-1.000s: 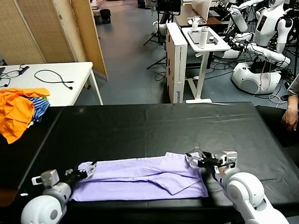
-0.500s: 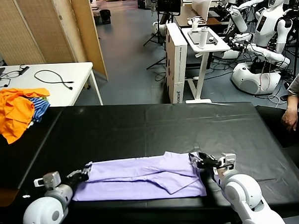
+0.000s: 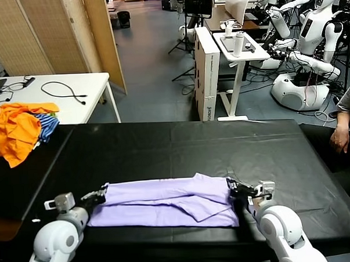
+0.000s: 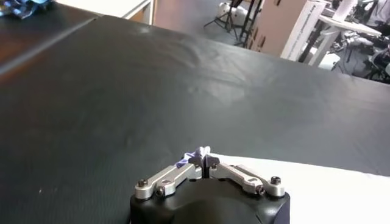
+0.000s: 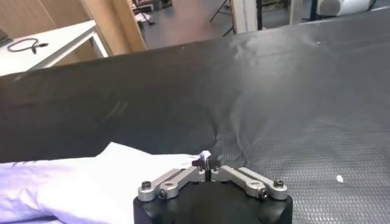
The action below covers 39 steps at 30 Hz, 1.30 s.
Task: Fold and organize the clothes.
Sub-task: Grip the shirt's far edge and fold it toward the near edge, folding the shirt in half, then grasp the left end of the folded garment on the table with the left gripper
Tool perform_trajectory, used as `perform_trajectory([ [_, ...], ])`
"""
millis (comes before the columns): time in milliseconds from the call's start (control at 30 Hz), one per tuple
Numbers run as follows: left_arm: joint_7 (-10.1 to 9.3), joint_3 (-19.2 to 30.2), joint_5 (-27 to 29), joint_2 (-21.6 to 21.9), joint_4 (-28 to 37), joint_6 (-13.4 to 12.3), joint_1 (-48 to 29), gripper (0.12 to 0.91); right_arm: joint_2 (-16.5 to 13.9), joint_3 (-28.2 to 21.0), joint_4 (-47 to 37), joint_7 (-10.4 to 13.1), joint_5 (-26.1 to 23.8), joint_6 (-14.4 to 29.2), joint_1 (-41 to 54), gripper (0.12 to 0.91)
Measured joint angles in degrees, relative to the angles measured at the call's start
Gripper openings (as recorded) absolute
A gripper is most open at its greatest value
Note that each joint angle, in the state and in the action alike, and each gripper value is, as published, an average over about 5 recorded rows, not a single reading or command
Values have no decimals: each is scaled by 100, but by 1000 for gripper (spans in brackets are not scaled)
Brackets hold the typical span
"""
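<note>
A black table [image 3: 181, 148] fills the middle of the scene. The lavender T-shirt [image 3: 166, 201] lies on it near the front edge, folded into a long flat band stretched sideways, with a sleeve flap overlapping its middle.

Beyond the table's far left corner stands a white table [image 3: 75, 97] with a black cable [image 3: 63, 89] on it. A heap of orange clothes [image 3: 18, 129] sits at the black table's left end, well apart from the T-shirt.

The left gripper [image 3: 101, 193] is at the T-shirt's left end, pinched closed on the fabric edge; the left wrist view shows a bit of cloth caught between its fingertips [image 4: 204, 161]. The right gripper [image 3: 233, 189] is at the T-shirt's right end, likewise clamped on a corner of cloth [image 5: 206, 159].
</note>
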Motion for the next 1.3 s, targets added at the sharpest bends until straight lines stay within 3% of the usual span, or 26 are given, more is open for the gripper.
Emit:
perform_trajectory([
  [67, -2, -10, 45, -6, 7, -41, -35, 181, -55, -1, -18, -99, 13, 52, 36, 204],
  [133, 0, -40, 99, -7, -8, -81, -37, 243, -111, 14, -9, -175, 40, 91, 68, 315],
  [367, 16, -166, 245, 71, -223, -162, 82, 663, -267, 105, 221, -238, 179, 97, 25, 748],
  [467, 27, -220, 150, 145, -294, -154, 143, 811, -334, 165, 362, -232, 289, 81, -59, 872],
  [567, 64, -323, -197, 279, -308, -118, 225, 892, -427, 268, 531, -226, 501, 78, -173, 902],
  [833, 461, -745, -1224, 732, -135, 201, 491, 907, -701, 763, 1097, -281, 1117, 86, -718, 907],
  [967, 564, -937, -1319, 817, -64, 277, 606, 907, -722, 1032, 1420, -338, 1181, 98, -1116, 907],
  [1300, 568, -1145, -1358, 751, 25, 269, 834, 907, -701, 1356, 1921, -345, 1269, 106, -1762, 907],
])
